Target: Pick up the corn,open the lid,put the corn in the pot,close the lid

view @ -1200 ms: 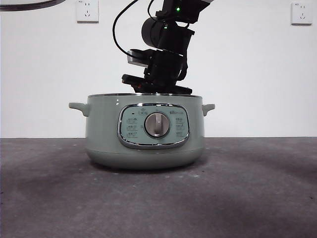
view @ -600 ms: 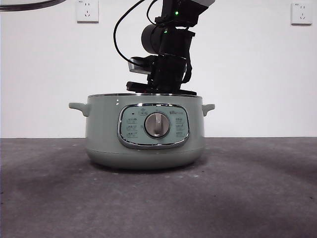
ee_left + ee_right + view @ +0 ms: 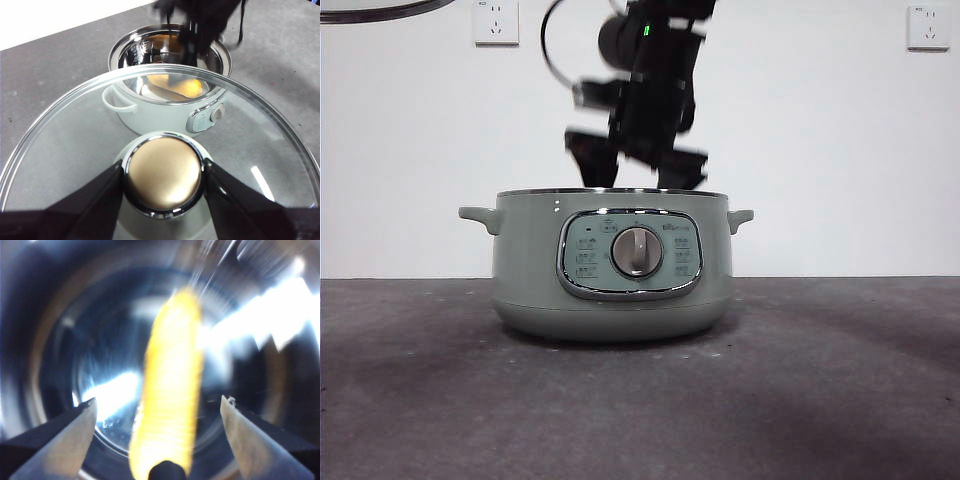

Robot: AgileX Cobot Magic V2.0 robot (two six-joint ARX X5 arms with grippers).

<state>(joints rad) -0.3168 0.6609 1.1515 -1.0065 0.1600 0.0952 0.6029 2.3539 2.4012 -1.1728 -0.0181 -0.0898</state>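
The sage-green pot [image 3: 530, 270] stands open in the middle of the table. The yellow corn [image 3: 170, 390] lies inside it on the shiny steel bottom and also shows in the left wrist view [image 3: 182, 86]. My right gripper [image 3: 635, 170] reaches down into the pot, blurred with motion. Its jaws are wide open on either side of the corn and do not touch it [image 3: 157, 401]. My left gripper [image 3: 162, 172] is shut on the lid's knob [image 3: 162, 170]. It holds the glass lid [image 3: 75, 130] high, to the side of the pot. The lid's rim [image 3: 380, 10] shows at the front view's top left corner.
The pot has two small side handles [image 3: 475, 215] and a grey dial [image 3: 637, 251] facing the front camera. Dark grey tabletop [image 3: 840, 380] lies all around it. A white wall with two sockets [image 3: 497, 22] stands behind.
The right gripper's jaws have spread apart. The pot and the lid's rim at the top left have not moved.
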